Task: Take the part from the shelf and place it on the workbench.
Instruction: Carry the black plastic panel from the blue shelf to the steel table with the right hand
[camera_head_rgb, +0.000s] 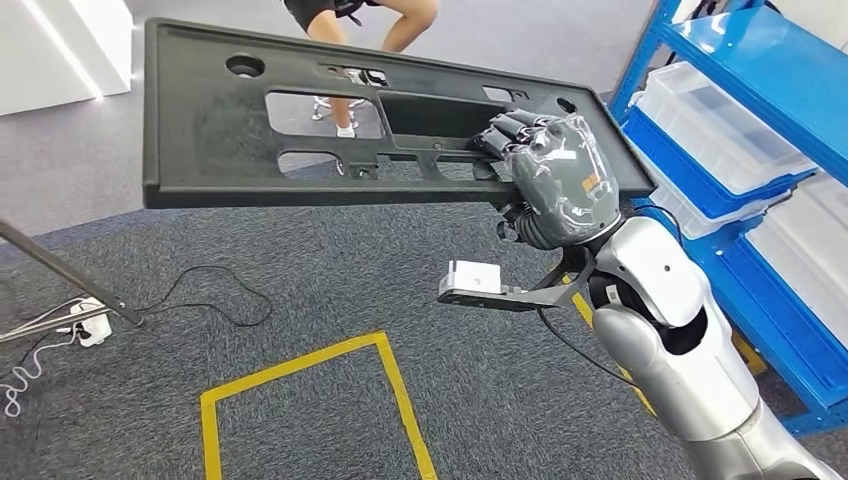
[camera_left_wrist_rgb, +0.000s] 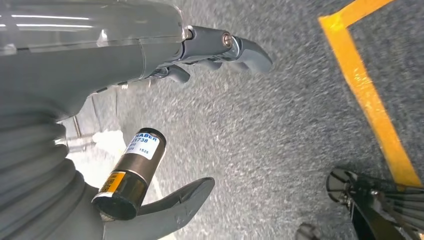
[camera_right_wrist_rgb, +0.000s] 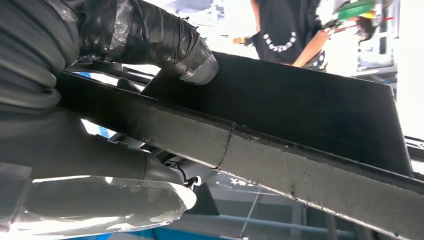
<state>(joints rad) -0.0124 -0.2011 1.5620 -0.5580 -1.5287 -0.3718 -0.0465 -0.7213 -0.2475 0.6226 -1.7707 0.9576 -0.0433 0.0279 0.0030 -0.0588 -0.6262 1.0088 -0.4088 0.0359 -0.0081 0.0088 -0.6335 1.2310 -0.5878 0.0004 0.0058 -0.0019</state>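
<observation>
The black plastic panel (camera_head_rgb: 300, 120), a long flat part with cut-outs, is riding off the shelf, held out level above the grey carpet (camera_head_rgb: 350, 280). The right hand (camera_head_rgb: 555, 175) is clamping its near edge, thumb under and fingers over. The left hand (camera_left_wrist_rgb: 165, 125) is hanging slack, fingers apart, holding nothing. Carrying to the workbench and setting down is probably what is remaining. On the blue shelf (camera_head_rgb: 720, 60), clear plastic bins (camera_head_rgb: 720, 125) are sitting; their contents cannot be made out.
</observation>
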